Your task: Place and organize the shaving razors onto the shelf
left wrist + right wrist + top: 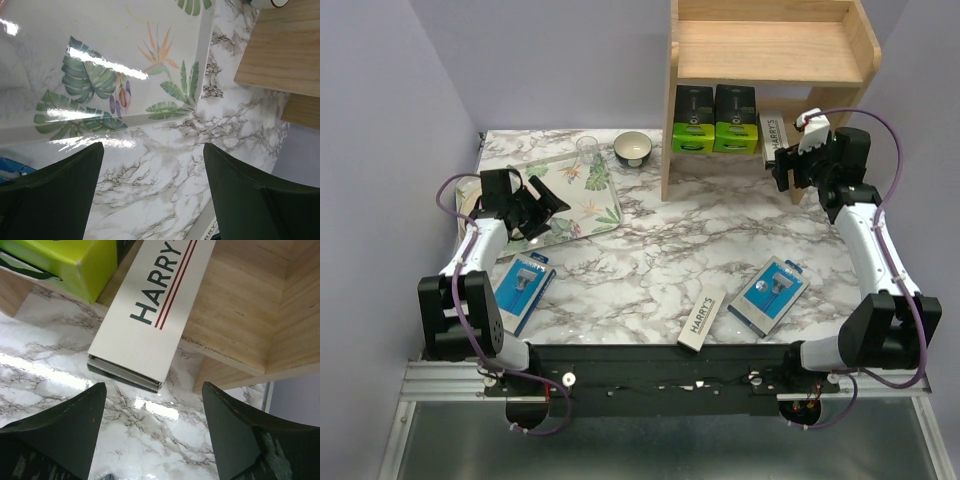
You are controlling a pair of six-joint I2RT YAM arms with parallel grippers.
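The light-wood shelf (770, 50) stands at the back right. On its lower board sit two black razor boxes with lime-green ends (694, 120) (734, 120), and to their right a white HARRY'S box (773, 133). In the right wrist view that white box (150, 310) lies on the board (235, 305) with its near end hanging over the edge. My right gripper (153, 390) is open just short of that end, holding nothing. Another HARRY'S box (702, 320) and two blue-and-white packs (523, 285) (770, 296) lie on the table. My left gripper (152, 150) hangs open and empty by the floral tray.
A floral tray (570, 195) lies at the left with a clear glass (588, 150) at its far corner. A small dark bowl (633, 148) stands left of the shelf's side panel (668, 150). A purple wall runs behind the marble table (720, 225).
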